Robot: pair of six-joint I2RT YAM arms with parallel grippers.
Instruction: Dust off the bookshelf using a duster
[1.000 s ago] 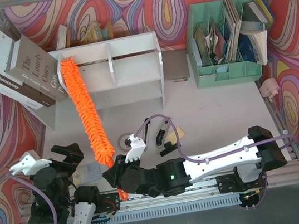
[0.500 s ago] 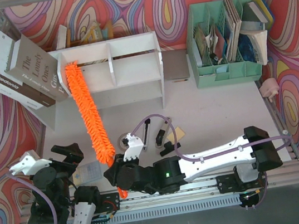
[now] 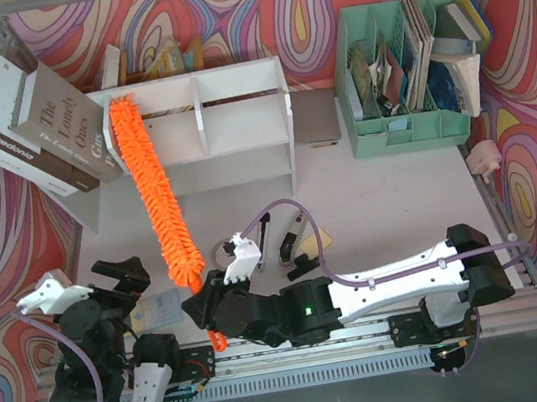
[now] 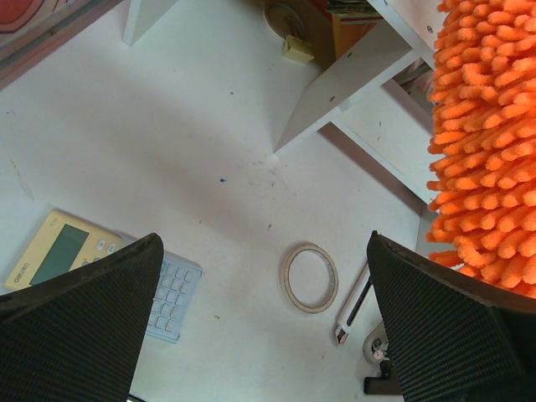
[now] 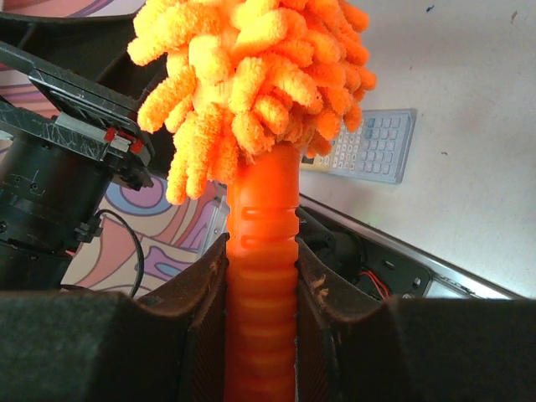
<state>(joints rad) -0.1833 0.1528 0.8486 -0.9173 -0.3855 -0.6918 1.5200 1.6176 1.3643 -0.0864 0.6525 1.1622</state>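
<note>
The shaggy orange duster (image 3: 158,197) slants from my right gripper (image 3: 211,319) up to the white bookshelf (image 3: 230,77). Its tip lies against the shelf's upper left corner, by the left compartment. In the right wrist view the right gripper (image 5: 261,248) is shut on the ribbed orange handle (image 5: 261,276), with the fluffy head (image 5: 251,75) above. My left gripper (image 3: 122,283) waits at the near left, apart from the duster. Seen from the left wrist, the left gripper (image 4: 264,251) is open over bare table, with duster strands (image 4: 486,134) at the right and a bookshelf panel (image 4: 352,84) beyond.
Large books (image 3: 24,121) lean against the shelf's left side. A mint-green organizer (image 3: 414,129) full of papers stands at the back right. A tape ring (image 4: 309,277), a calculator (image 4: 100,268) and a white cutter (image 4: 356,308) lie on the near table.
The duster's tip dipped a little down the shelf's left edge and has slid back up to the top corner. The left arm has not moved.
</note>
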